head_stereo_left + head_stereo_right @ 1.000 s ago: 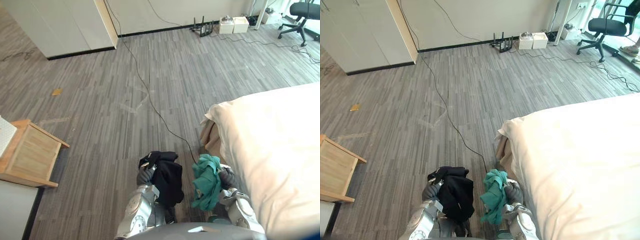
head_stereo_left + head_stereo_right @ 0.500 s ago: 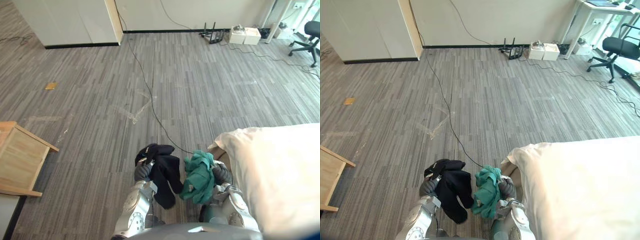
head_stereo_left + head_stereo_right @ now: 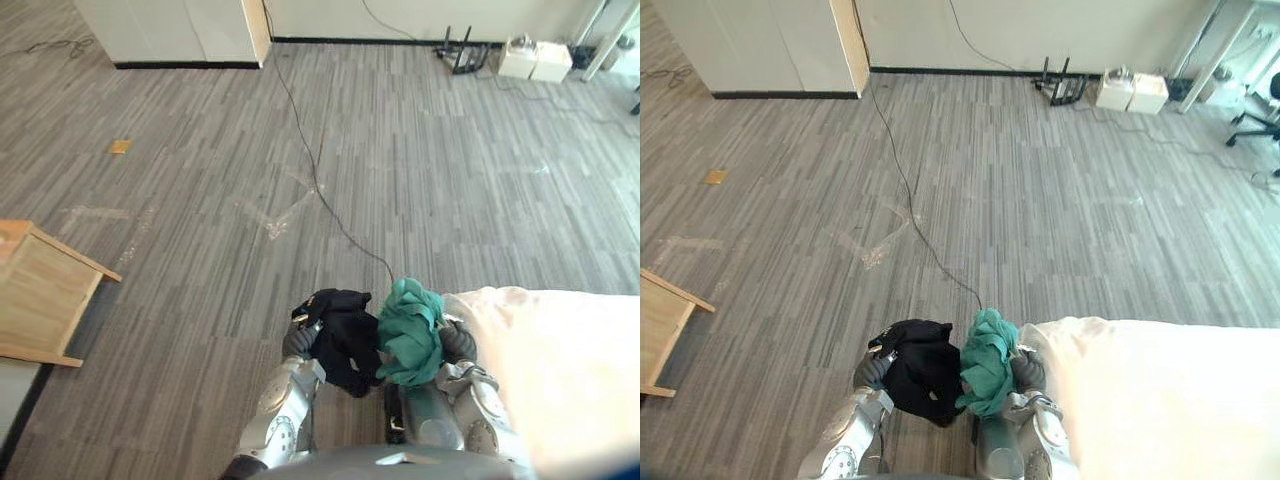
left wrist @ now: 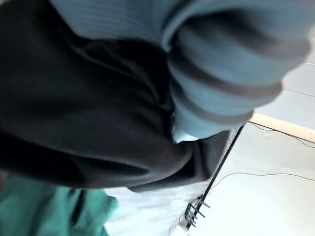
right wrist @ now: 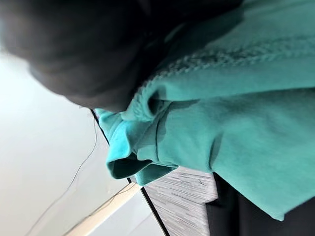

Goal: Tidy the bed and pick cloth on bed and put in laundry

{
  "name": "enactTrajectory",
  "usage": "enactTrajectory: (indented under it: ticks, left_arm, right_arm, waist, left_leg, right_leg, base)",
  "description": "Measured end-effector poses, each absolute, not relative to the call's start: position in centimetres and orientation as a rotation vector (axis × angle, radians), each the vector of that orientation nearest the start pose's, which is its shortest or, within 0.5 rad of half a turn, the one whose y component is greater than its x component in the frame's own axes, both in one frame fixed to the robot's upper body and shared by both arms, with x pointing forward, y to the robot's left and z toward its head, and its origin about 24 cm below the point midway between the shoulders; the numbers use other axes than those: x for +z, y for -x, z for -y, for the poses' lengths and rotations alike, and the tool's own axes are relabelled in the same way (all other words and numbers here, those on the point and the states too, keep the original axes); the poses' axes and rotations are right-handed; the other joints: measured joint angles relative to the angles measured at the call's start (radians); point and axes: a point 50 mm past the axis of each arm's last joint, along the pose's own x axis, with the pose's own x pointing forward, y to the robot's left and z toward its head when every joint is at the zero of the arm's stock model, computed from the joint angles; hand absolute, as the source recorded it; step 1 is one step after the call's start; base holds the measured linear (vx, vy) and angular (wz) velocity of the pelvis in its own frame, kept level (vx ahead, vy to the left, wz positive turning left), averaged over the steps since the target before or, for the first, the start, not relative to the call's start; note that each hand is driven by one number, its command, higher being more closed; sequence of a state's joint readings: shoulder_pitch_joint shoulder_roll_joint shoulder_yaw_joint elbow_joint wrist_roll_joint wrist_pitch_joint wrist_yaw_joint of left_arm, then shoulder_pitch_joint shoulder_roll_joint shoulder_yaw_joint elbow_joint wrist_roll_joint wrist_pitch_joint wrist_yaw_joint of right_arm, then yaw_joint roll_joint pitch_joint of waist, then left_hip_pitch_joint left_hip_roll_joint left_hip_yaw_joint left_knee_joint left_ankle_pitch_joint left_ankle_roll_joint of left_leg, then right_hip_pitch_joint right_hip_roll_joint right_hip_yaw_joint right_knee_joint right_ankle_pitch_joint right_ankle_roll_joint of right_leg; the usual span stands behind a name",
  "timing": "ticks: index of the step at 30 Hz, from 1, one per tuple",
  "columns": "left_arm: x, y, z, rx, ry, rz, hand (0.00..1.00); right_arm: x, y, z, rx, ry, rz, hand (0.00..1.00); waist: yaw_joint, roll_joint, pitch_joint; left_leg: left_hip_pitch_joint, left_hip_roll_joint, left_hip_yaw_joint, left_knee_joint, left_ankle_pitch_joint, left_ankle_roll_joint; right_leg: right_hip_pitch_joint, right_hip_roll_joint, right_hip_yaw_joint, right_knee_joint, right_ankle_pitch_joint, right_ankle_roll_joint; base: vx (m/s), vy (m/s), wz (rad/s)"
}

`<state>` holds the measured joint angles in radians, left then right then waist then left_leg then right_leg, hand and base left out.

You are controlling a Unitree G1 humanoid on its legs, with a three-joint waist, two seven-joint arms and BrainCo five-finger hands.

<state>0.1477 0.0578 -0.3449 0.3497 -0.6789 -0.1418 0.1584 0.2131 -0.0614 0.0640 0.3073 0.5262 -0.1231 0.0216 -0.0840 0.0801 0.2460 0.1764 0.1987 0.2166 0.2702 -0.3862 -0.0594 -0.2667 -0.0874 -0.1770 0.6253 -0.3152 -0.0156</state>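
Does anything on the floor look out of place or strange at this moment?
A small orange-brown scrap lies alone on the floor near the white cabinet, and pale scuffed marks cross the middle of the floor. Nothing else stands out: the left hand holds the black cloth, the right hand carries the teal cloth.

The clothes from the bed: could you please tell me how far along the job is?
Done: both pieces are off the bed, whose visible corner lies smooth. In hand: the black cloth bunched in the left hand, the teal cloth in the right hand, both held up over the floor beside the bed. Left: carrying them to the laundry and dropping them in.
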Motion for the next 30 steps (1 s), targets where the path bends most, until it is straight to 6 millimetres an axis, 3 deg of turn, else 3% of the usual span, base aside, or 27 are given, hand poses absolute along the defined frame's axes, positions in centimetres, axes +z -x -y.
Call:
enactTrajectory:
  ticks: [1,2,3,4,5,7,9,12,14,15,17,18,19,20,21,22,24,26,28,30]
  left_arm:
    - [-6.5,-18.6,-10.8,0.078,0.541,-0.485,1.00]
    - [-6.5,-18.7,-11.0,0.087,0.542,-0.484,1.00]
    - [-6.5,-18.7,-11.0,0.097,0.553,-0.483,1.00]
    - [-6.8,-18.3,-11.3,0.122,0.567,-0.492,1.00]
    - [-7.1,-17.7,-11.3,0.138,0.577,-0.507,1.00]
    - [-7.7,-16.6,-11.6,0.161,0.581,-0.536,1.00]
    - [-7.9,-16.0,-12.1,0.202,0.605,-0.534,1.00]
    - [-7.6,-16.3,-12.7,0.239,0.640,-0.504,1.00]
    - [-7.1,-16.6,-12.8,0.241,0.653,-0.479,1.00]
    - [-6.8,-16.8,-12.7,0.234,0.657,-0.463,1.00]
    - [-6.6,-16.8,-12.4,0.223,0.658,-0.452,1.00]
    - [-6.6,-16.9,-12.4,0.215,0.649,-0.454,1.00]
    - [-6.4,-17.2,-12.6,0.213,0.643,-0.439,1.00]
    - [-6.4,-17.3,-12.6,0.213,0.644,-0.434,1.00]
    - [-5.9,-17.9,-12.4,0.204,0.650,-0.407,1.00]
    - [-5.8,-18.1,-12.4,0.200,0.650,-0.398,1.00]
    - [-5.2,-19.1,-12.1,0.169,0.636,-0.369,1.00]
    - [-5.1,-19.1,-12.2,0.154,0.600,-0.367,1.00]
    - [-5.3,-18.7,-12.4,0.151,0.585,-0.381,1.00]
    - [-5.4,-18.4,-12.7,0.148,0.571,-0.392,1.00]
  right_arm:
    - [-6.2,-18.1,16.3,-0.126,-0.457,-0.385,1.00]
    - [-6.2,-18.1,16.3,-0.114,-0.455,-0.387,1.00]
    - [-6.3,-18.0,16.3,-0.107,-0.454,-0.393,1.00]
    - [-6.4,-17.8,16.2,-0.091,-0.452,-0.400,1.00]
    - [-6.4,-17.7,16.2,-0.081,-0.441,-0.404,1.00]
    - [-6.4,-17.6,16.3,-0.054,-0.411,-0.403,1.00]
    - [-6.3,-17.7,16.5,-0.028,-0.404,-0.396,1.00]
    - [-6.2,-17.8,16.4,-0.011,-0.387,-0.393,1.00]
    - [-6.0,-17.8,16.2,-0.002,-0.380,-0.388,1.00]
    - [-6.0,-17.7,16.3,-0.004,-0.379,-0.387,1.00]
    - [-6.0,-17.1,16.4,-0.014,-0.381,-0.391,1.00]
    - [-6.4,-17.0,16.2,-0.017,-0.389,-0.407,1.00]
    - [-6.4,-17.2,15.7,-0.003,-0.394,-0.408,1.00]
    - [-6.4,-17.3,15.7,0.000,-0.394,-0.407,1.00]
    - [-5.9,-18.2,15.5,0.014,-0.389,-0.372,1.00]
    - [-5.7,-18.6,15.4,0.016,-0.388,-0.361,1.00]
    - [-5.2,-19.6,15.5,0.003,-0.382,-0.328,1.00]
    - [-5.2,-19.7,15.2,-0.010,-0.382,-0.336,1.00]
    - [-5.7,-19.4,14.9,-0.017,-0.376,-0.365,1.00]
    - [-5.9,-19.1,14.7,-0.019,-0.377,-0.376,1.00]
  waist:
    - [0.005,0.006,-0.008]
    - [0.007,0.000,-0.005]
    - [0.011,0.008,-0.008]
    - [0.022,0.020,-0.010]
    - [0.030,0.025,-0.013]
    - [0.042,0.028,-0.014]
    - [0.060,0.026,-0.014]
    - [0.077,0.011,-0.004]
    - [0.077,-0.009,0.006]
    - [0.075,-0.016,0.010]
    - [0.075,-0.008,0.005]
    - [0.076,-0.039,-0.001]
    - [0.079,-0.068,-0.020]
    - [0.080,-0.070,-0.023]
    - [0.106,-0.096,-0.029]
    - [0.114,-0.102,-0.031]
    - [0.116,-0.107,-0.033]
    - [0.100,-0.103,-0.034]
    - [0.101,-0.085,-0.037]
    - [0.094,-0.072,-0.043]
  left_leg:
    - [-0.005,-0.004,0.007,0.032,0.025,0.022]
    - [-0.089,0.028,0.037,0.229,0.072,0.070]
    - [-0.167,0.071,0.033,0.415,0.129,0.081]
    - [-0.247,0.109,-0.011,0.584,0.202,0.089]
    - [-0.312,0.113,-0.056,0.725,0.215,0.071]
    - [-0.406,0.055,-0.085,0.879,0.187,0.059]
    - [-0.467,0.000,-0.036,0.826,0.151,0.040]
    - [-0.503,-0.059,0.057,0.543,0.132,0.019]
    - [-0.500,-0.096,0.157,0.299,0.183,0.020]
    - [-0.488,-0.108,0.253,0.145,0.263,0.033]
    - [-0.452,-0.107,0.393,-0.012,0.417,0.104]
    - [-0.440,-0.123,0.429,0.032,0.384,0.299]
    - [-0.463,-0.130,0.448,0.090,0.322,0.311]
    - [-0.467,-0.129,0.448,0.098,0.309,0.315]
    - [-0.494,-0.143,0.433,0.175,0.223,0.312]
    - [-0.494,-0.155,0.426,0.187,0.201,0.313]
    - [-0.443,-0.240,0.359,0.161,0.164,0.303]
    - [-0.353,-0.298,0.287,0.102,0.164,0.302]
    - [-0.255,-0.311,0.226,0.048,0.163,0.288]
    - [-0.184,-0.316,0.156,-0.005,0.171,0.265]
  right_leg:
    - [0.012,0.004,-0.004,-0.016,-0.020,-0.005]
    - [0.032,0.011,-0.011,-0.020,-0.034,-0.018]
    - [0.066,0.026,-0.011,-0.044,-0.037,-0.031]
    - [0.110,0.050,-0.017,-0.077,-0.039,-0.056]
    - [0.154,0.061,-0.022,-0.100,-0.050,-0.082]
    - [0.250,0.067,-0.014,-0.166,-0.056,-0.092]
    - [0.321,0.066,0.005,-0.232,-0.053,-0.087]
    - [0.405,0.056,0.000,-0.300,-0.045,-0.073]
    - [0.463,0.033,-0.039,-0.343,-0.039,-0.048]
    - [0.505,0.024,-0.072,-0.362,-0.044,0.002]
    - [0.580,0.033,-0.115,-0.365,-0.073,0.063]
    - [0.620,0.007,-0.129,-0.358,-0.091,0.094]
    - [0.624,-0.011,-0.143,-0.351,-0.079,0.115]
    - [0.624,-0.012,-0.144,-0.349,-0.075,0.121]
    - [0.601,-0.038,-0.146,-0.284,-0.050,0.149]
    - [0.582,-0.055,-0.147,-0.230,-0.040,0.149]
    - [0.441,-0.148,-0.150,0.157,0.038,0.117]
    - [0.355,-0.187,-0.145,0.406,0.031,0.115]
    - [0.284,-0.196,-0.147,0.484,0.016,0.091]
    - [0.176,-0.204,-0.139,0.448,-0.015,0.085]
  base:
    - [0.21,-0.134,0.25]
    - [0.23,-0.204,0.20]
    - [0.17,-0.186,0.09]
    - [0.25,-0.201,-0.13]
    - [0.42,-0.127,-0.23]
    - [0.41,-0.108,-0.25]
    - [0.42,-0.046,-0.29]
    - [0.43,0.007,-0.04]
    - [0.54,0.022,0.24]
    - [0.51,0.047,0.43]
    - [0.54,0.089,0.54]
    - [0.56,0.134,0.67]
    - [0.56,0.144,0.56]
    - [0.57,0.135,0.45]
    - [0.47,0.107,0.30]
    - [0.59,0.139,0.58]
    - [0.61,0.172,0.84]
    - [0.57,0.129,1.12]
    - [0.35,0.045,0.88]
    - [0.27,-0.012,0.92]
